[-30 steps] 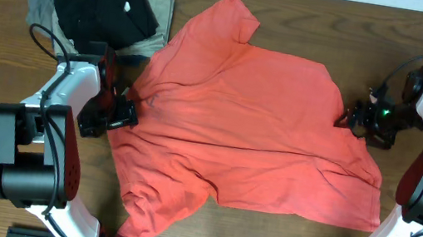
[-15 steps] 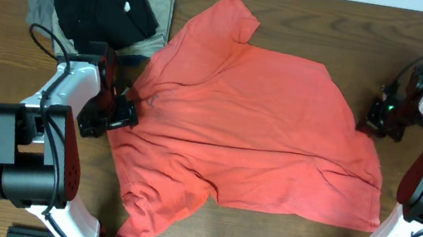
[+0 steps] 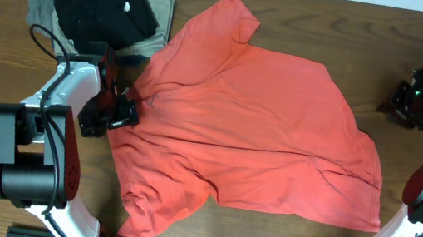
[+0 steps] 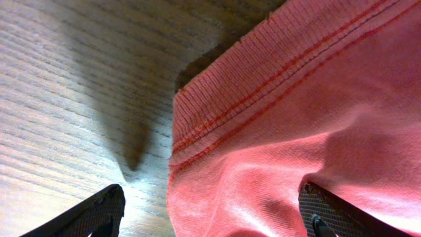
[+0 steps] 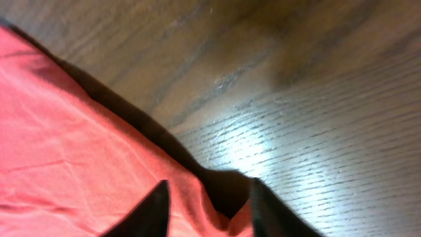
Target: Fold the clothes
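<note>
now | coral-red t-shirt (image 3: 259, 134): spread across the middle of the frame on the wooden table (image 3: 333, 36), one sleeve at upper centre | left gripper (image 3: 124, 111): at the shirt's left edge, fingers wide apart (stitched edge lies between them), gripping nothing | right gripper (image 3: 394, 105): far right of the frame, near the shirt's right edge, partly open, empty

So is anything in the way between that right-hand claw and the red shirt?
Nothing visible. Only bare wooden table lies between the right gripper and the shirt. The pile of folded clothes sits across the table, beyond the shirt, well clear.
</note>
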